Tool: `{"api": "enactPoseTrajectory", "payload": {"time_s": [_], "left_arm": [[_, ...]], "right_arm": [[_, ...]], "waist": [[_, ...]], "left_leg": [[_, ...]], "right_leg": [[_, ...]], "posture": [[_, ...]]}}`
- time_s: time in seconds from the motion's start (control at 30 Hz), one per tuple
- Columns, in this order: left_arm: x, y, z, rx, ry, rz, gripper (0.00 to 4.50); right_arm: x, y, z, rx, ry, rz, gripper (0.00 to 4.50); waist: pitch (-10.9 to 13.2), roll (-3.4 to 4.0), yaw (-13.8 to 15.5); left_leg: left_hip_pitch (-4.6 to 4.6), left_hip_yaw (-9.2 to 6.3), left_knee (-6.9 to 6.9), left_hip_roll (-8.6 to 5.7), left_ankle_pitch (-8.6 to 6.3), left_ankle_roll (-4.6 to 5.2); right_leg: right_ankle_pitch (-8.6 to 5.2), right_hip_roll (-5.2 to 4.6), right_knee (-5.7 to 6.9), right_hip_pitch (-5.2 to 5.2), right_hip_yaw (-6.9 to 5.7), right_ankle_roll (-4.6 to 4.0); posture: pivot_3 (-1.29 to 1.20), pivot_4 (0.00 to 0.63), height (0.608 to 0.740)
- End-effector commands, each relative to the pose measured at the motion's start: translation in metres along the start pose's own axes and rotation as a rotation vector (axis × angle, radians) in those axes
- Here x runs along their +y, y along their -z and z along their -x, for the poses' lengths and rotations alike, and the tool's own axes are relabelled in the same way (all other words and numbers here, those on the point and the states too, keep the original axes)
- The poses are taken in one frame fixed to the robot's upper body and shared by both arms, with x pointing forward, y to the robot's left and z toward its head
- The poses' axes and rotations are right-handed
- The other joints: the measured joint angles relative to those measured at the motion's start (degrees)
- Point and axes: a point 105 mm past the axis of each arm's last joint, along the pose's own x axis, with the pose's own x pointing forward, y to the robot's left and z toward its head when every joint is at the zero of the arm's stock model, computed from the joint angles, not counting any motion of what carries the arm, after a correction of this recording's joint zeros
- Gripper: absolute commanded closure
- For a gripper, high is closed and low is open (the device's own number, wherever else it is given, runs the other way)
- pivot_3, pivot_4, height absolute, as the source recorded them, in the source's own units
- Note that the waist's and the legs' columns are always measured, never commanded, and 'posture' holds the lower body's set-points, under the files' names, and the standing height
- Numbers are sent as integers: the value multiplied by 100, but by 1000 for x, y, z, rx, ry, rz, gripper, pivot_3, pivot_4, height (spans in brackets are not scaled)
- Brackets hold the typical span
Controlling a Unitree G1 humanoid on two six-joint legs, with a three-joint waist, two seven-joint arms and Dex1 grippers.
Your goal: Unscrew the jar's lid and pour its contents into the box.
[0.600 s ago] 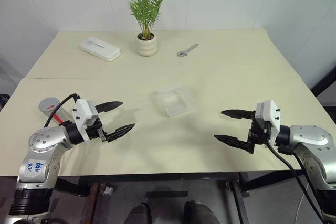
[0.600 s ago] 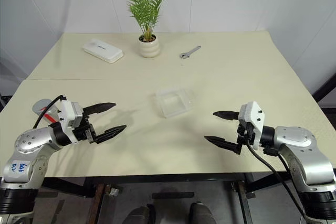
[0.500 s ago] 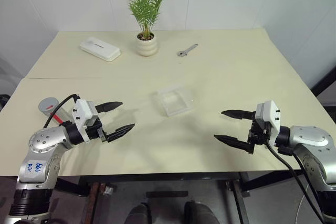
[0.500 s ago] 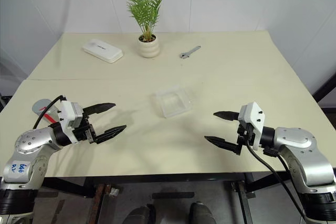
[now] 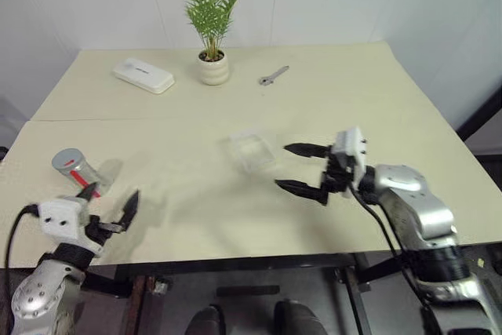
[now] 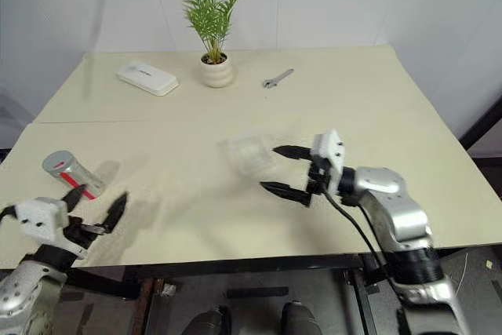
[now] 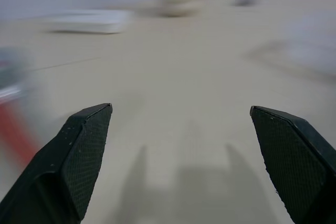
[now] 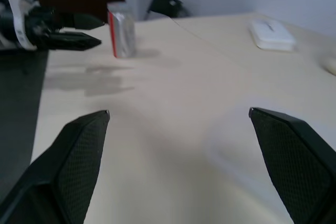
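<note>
Now right gripper (image 5: 302,169) swung in beside box (image 5: 249,149), at its 4 o'clock; left gripper (image 5: 108,203) dropped back, jar (image 5: 73,167) at its 11. Both spread wide, empty; jar ungrasped, lid on.

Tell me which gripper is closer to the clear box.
Right. The right gripper hovers open just beside the box, on its right. The left gripper hangs open at the table's near left edge, by the jar, far from the box.

Bright, even light; blur in places

Soft shadows lie on the counter (image 5: 376,107) under each pincer. The box (image 5: 249,150) is smeared by motion, and the left wrist view is blurred beyond its sharp black fingers (image 7: 79,156).
</note>
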Motion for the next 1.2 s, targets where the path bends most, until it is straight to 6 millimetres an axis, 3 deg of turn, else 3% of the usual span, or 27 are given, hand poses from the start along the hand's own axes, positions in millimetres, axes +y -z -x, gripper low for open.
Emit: {"api": "enactPoseTrajectory", "payload": {"time_s": [0.03,0.2,0.4,0.7,0.93,1.2], "left_arm": [[6,-11,-8,-54,-154,-23,8],[6,-3,-31,-61,-276,20,8],[10,-3,-46,-79,-411,48,8],[-9,5,-40,-62,-455,99,8],[17,0,-39,-79,-532,34,8],[27,3,-52,-74,-565,44,8]], "right_arm": [[3,-11,-18,-33,-42,22,0],[12,-21,-42,-86,-113,46,0],[14,-30,-60,-136,-124,47,0],[12,-28,-58,-134,-103,37,0],[11,-24,-57,-127,-89,31,0],[10,-22,-57,-113,-77,37,0]], "waist": [[-1,-2,51],[-8,-13,95],[-18,-31,64],[-18,-31,68],[-18,-31,37],[-19,-32,39]], "left_leg": [[-2,1,5,0,0,0],[-14,13,34,-1,-1,7],[-13,36,37,2,-10,17],[-16,48,35,7,-40,20],[-14,50,37,17,-41,18],[-15,52,37,11,-41,18]], "right_leg": [[2,-1,-1,1,0,-3],[3,-4,-11,3,7,-44],[37,-1,-10,-4,27,12],[37,-3,-17,-11,36,13],[35,0,-15,-12,36,9],[36,2,-16,-12,38,10]], "posture": [[0,150,740],[0,150,740],[0,150,740],[0,150,740],[0,150,740],[0,150,740]]}}
